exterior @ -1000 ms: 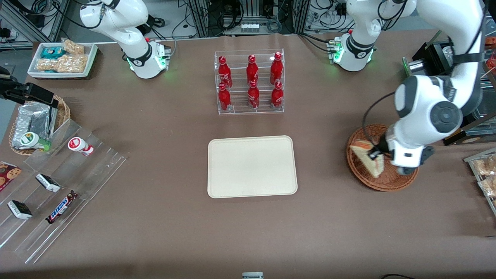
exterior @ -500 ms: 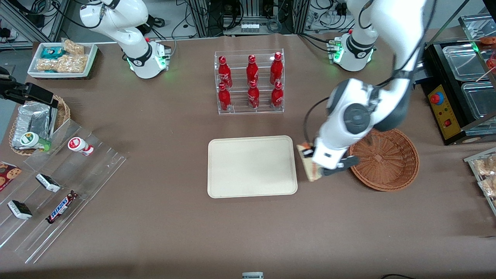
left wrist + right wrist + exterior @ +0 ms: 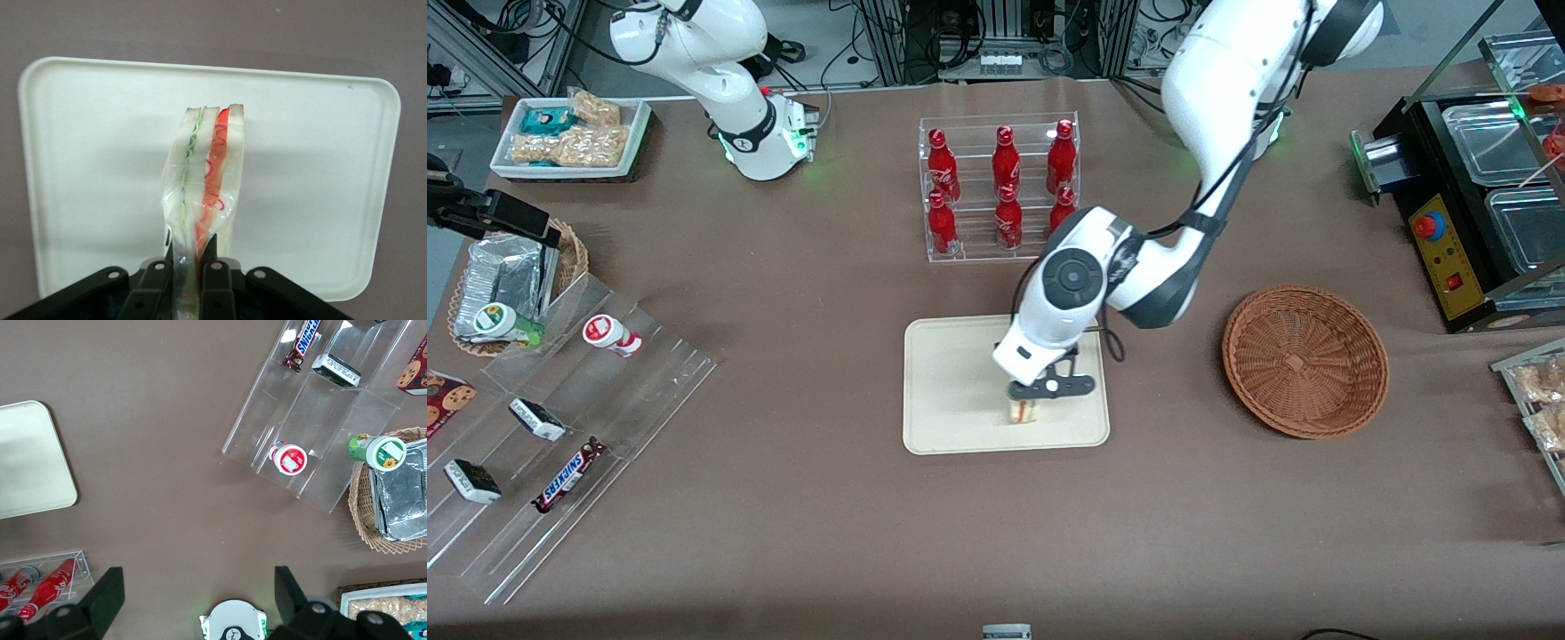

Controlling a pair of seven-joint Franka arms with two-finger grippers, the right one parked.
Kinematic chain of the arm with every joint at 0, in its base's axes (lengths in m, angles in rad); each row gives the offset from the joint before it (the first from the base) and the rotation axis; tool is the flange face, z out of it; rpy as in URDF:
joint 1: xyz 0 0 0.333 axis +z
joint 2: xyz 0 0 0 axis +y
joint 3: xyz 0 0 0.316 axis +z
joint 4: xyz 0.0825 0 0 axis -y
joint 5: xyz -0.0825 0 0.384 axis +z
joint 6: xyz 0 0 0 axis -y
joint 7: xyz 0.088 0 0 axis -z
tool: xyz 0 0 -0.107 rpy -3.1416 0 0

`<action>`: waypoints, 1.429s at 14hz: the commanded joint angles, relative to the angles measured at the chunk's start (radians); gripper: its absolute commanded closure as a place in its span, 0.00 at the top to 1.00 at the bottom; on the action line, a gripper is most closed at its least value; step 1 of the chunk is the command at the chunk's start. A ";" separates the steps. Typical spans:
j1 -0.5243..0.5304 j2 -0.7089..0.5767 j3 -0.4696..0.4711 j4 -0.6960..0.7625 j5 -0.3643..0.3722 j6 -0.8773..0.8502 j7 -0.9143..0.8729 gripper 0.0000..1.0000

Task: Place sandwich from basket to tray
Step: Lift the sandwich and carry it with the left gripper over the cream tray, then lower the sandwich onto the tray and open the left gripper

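My gripper [image 3: 1030, 397] [image 3: 191, 252] hangs over the cream-beige tray [image 3: 951, 373] [image 3: 313, 167], away from the tray's edge closest to the front camera. It is shut on the sandwich [image 3: 1024, 411] [image 3: 205, 175], a plastic-wrapped wedge with pale bread, green and red filling layers, pinched by its wrapper between the two black fingers [image 3: 215, 257]. The sandwich points down at the tray; whether it touches the tray I cannot tell. The round brown wicker basket [image 3: 1304, 359] stands empty beside the tray, toward the working arm's end of the table.
A clear rack of red bottles [image 3: 1000, 187] stands farther from the front camera than the tray. Toward the parked arm's end lie a clear stepped display with snack bars [image 3: 560, 427], a small wicker basket with a foil packet [image 3: 507, 280] and a white tray of snacks [image 3: 571, 135].
The gripper carried the sandwich up out of the basket, across the table and over the tray. The basket now stands empty.
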 commanded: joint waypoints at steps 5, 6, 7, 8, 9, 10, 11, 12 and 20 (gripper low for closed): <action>-0.057 0.080 0.016 0.038 0.048 0.007 -0.062 0.09; -0.058 0.080 0.016 0.034 0.050 0.007 -0.074 0.19; -0.057 0.080 0.015 0.034 0.049 0.007 -0.093 0.46; -0.057 0.079 0.016 0.036 0.050 0.007 -0.103 0.99; -0.058 0.071 0.016 0.034 0.053 0.007 -0.107 1.00; -0.057 0.061 0.019 0.039 0.055 0.006 -0.108 1.00; -0.052 0.026 0.021 0.038 0.055 0.001 -0.108 1.00; -0.046 -0.010 0.024 0.033 0.053 -0.006 -0.110 1.00; 0.118 -0.272 0.024 0.022 0.049 -0.291 -0.085 1.00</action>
